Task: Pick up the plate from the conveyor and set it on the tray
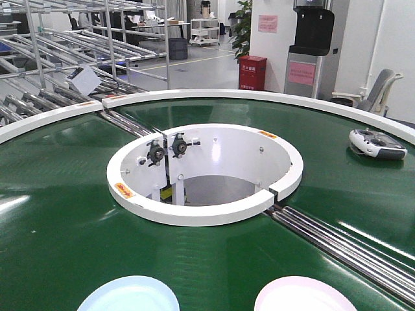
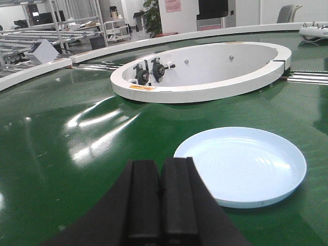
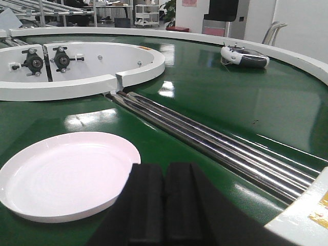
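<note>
The dark green conveyor rings a white-walled central opening. A pale blue plate lies on the belt at the front left, and a pale pink plate lies at the front right. In the left wrist view the blue plate sits just right of my left gripper, which is shut and empty. In the right wrist view the pink plate rests just left of my right gripper, also shut and empty. The tray is out of view.
Steel roller strips cross the belt at the right, with another set at the back left. A grey-and-white round device rides the belt at the far right. Metal racks stand beyond the conveyor's white rim.
</note>
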Motion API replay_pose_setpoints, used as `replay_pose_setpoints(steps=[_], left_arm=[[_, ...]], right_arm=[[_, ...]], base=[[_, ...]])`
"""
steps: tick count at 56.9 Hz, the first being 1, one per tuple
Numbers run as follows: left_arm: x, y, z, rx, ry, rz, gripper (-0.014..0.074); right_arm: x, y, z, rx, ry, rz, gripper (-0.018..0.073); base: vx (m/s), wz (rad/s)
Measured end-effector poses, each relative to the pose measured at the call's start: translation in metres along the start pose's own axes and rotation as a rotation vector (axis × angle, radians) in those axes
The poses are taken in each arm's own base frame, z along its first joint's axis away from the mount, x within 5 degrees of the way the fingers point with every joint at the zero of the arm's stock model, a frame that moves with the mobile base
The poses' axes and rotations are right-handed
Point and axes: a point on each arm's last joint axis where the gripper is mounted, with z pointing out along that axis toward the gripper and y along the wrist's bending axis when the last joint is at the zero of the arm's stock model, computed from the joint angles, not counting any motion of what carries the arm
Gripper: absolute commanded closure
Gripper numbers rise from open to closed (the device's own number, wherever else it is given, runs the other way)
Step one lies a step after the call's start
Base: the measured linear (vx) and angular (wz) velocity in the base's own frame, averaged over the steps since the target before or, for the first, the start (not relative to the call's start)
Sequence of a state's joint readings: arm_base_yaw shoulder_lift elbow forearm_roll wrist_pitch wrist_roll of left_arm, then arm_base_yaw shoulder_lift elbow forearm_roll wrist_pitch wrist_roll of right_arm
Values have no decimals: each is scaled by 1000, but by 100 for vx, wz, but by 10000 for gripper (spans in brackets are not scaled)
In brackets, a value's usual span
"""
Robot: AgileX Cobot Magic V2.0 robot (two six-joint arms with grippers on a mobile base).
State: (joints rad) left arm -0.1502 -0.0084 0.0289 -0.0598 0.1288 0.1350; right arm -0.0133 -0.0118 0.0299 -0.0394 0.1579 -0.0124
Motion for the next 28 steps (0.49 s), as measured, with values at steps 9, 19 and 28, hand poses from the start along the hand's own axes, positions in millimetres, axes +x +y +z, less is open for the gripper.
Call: replay_pose_setpoints(steps=[9, 19, 28], left_arm=[[0, 0, 0, 0, 0, 0, 602], [0, 0, 0, 0, 0, 0, 602], [0, 0, 0, 0, 0, 0, 602]], right_arm=[[0, 0, 0, 0, 0, 0, 568], [0, 0, 0, 0, 0, 0, 568], [0, 0, 0, 0, 0, 0, 568]], base=[[0, 0], [0, 0], [0, 0]])
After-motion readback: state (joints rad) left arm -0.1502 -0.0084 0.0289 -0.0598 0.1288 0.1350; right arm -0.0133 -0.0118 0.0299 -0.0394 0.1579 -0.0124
